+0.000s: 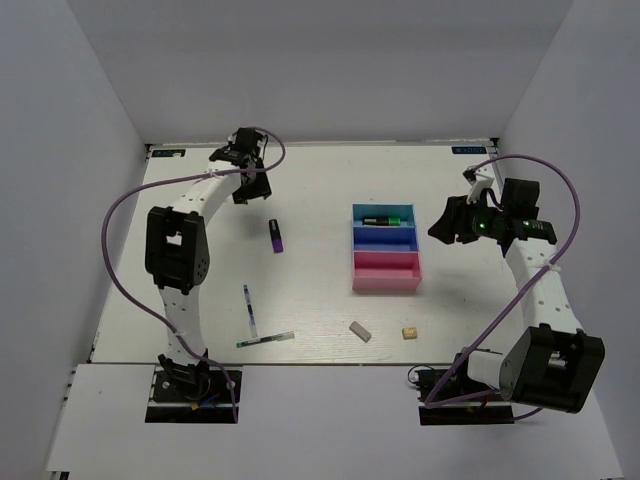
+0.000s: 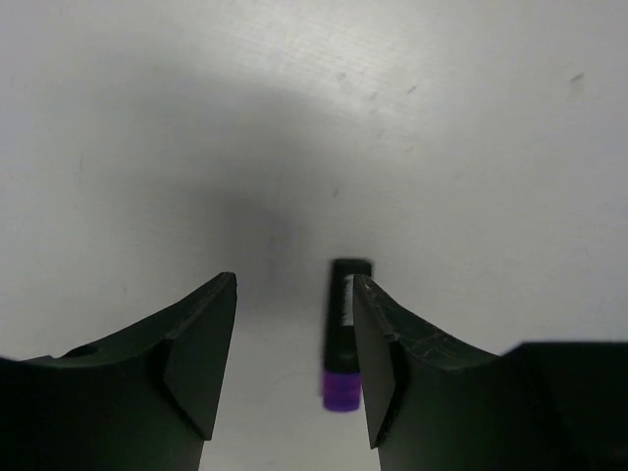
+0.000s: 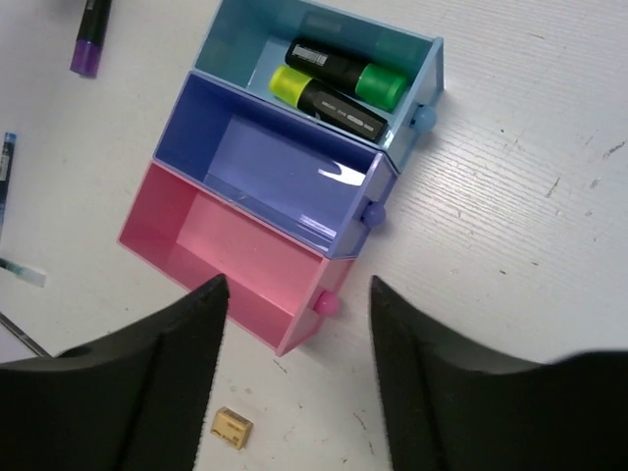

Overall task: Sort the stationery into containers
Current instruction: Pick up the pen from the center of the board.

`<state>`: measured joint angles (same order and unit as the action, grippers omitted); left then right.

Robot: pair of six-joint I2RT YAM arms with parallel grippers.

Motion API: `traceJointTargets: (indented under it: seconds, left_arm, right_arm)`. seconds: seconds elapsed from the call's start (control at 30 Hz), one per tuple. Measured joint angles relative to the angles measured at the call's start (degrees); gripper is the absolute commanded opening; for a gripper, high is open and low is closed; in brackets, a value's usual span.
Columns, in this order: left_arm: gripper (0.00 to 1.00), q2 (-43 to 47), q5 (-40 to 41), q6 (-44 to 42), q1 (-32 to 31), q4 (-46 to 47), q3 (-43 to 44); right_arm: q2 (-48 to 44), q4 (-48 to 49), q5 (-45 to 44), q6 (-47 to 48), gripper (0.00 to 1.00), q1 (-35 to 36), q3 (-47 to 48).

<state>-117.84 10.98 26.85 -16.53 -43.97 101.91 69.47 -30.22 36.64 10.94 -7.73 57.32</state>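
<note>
Left arm point(image 1: 215, 190) sits in the upper left of the top view. Its jaws are spread wide with nothing between them, and in its wrist cam the purple-capped highlighter point(image 2: 341, 334) lies flat on the white surface point(image 1: 320, 180) below, lined up close to the right-hand finger, cap toward the bottom of the frame. From above, that highlighter is left of center, well apart from the trays. The three joined trays sit right of center: light blue tray point(image 3: 235, 25) at the top, already holding the green-capped highlighter point(image 3: 343, 71) and the yellow-capped highlighter point(image 3: 324, 98) side by side, then the dark blue tray point(image 3: 265, 162) and the pink tray point(image 3: 216, 245), both bare inside. Right arm point(image 1: 535, 290) hangs just right of the trays, jaws open and holding nothing. Two thin pens point(image 1: 249, 308) lie lower left in an L shape, ends close together. The grey eraser point(image 1: 360, 331) and tan pencil sharpener point(image 1: 408, 332) sit below the pink tray.
</note>
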Motion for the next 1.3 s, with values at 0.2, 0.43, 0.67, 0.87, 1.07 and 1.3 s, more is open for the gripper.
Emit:
traceJointTargets:
  seconds: [0.2, 0.43, 0.67, 0.87, 1.07, 1.3]
  left_arm:
    - [0.61, -0.94, -0.79, 0.76, -0.59, -3.87, -3.98]
    - [0.61, -2.32, -4.22, 1.44, -2.34, -2.4, -6.62]
    - [0.63, -3.5, -4.52, 1.53, -2.67, -1.36, -7.54]
    - [0.63, -4.57, -4.26, 1.68, -3.61, -0.9, -9.2]
    - [0.59, -4.68, -2.03, 1.7, -5.57, -0.85, -9.2]
    - [0.43, -2.69, 1.2, 3.08, -6.86, 2.36, -13.29]
  right_arm:
    - [0.13, -0.33, -1.99, -0.07, 0.54, 0.09, 0.02]
    - [1.81, -0.35, -2.64, -0.07, 0.58, 0.09, 0.02]
    - [2.27, -0.74, -2.86, -0.07, 0.6, 0.09, 0.02]
    - [2.27, -1.11, -2.82, -0.07, 0.61, 0.09, 0.02]
    - [2.27, -1.31, -2.73, -0.09, 0.61, 0.04, 0.02]
    - [2.27, -1.33, -1.99, -0.2, 0.62, -0.02, 0.02]
